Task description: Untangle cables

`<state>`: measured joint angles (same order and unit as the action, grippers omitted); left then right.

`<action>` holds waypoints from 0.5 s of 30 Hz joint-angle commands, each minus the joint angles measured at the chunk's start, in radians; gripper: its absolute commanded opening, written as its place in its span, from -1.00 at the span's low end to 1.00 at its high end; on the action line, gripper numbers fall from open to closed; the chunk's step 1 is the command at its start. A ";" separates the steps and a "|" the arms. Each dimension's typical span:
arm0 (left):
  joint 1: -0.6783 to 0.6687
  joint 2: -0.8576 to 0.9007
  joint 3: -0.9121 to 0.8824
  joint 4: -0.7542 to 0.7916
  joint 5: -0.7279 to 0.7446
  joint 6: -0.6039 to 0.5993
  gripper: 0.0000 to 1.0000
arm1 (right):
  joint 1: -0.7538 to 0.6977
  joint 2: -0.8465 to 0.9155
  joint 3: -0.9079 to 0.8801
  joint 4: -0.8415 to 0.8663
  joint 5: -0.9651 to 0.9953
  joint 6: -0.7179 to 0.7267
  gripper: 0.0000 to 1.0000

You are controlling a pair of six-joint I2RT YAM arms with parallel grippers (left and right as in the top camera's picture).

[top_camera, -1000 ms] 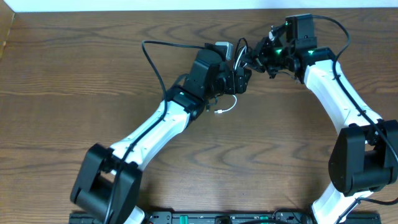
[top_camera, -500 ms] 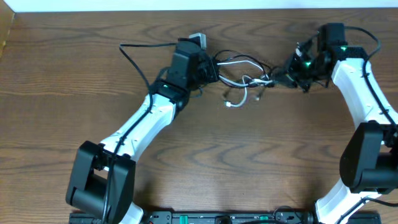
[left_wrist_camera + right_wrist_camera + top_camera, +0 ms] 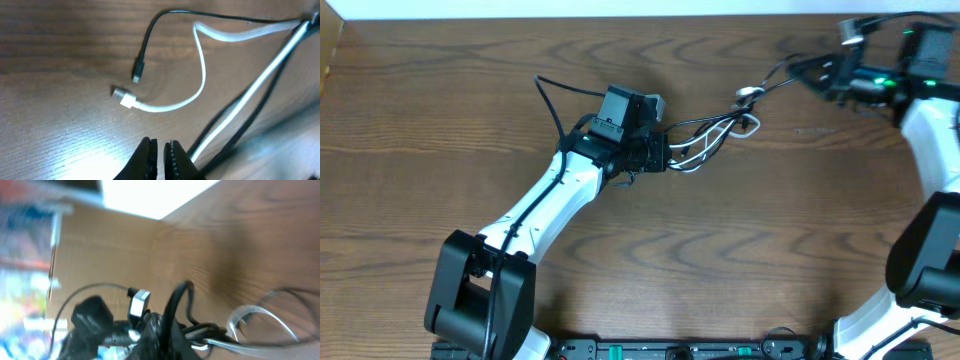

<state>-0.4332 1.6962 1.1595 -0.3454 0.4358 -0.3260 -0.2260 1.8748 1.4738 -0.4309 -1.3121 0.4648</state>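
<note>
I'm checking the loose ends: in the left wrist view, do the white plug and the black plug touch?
No, the white plug hangs in the air apart from the black plug, with a clear gap between them.

No writing, label, brand, number or sign can be read in any view, neither on the cables nor on the table.
</note>
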 commanded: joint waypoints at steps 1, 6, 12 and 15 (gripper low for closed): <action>0.008 -0.017 0.004 -0.098 0.034 0.160 -0.85 | -0.085 -0.012 0.016 0.006 0.372 0.256 -0.98; 0.008 -0.023 0.004 -0.079 0.236 0.228 -0.85 | -0.054 -0.012 0.016 -0.160 0.678 0.135 -0.90; 0.018 -0.082 0.005 0.216 0.341 -0.015 -0.85 | 0.082 -0.012 0.016 -0.331 0.512 -0.254 0.58; 0.059 -0.124 0.005 0.461 0.339 -0.299 -0.85 | 0.169 -0.012 0.016 -0.366 0.393 -0.334 0.61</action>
<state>-0.4091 1.6165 1.1473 0.0135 0.7486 -0.3985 -0.0917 1.8740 1.4780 -0.7879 -0.8375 0.2108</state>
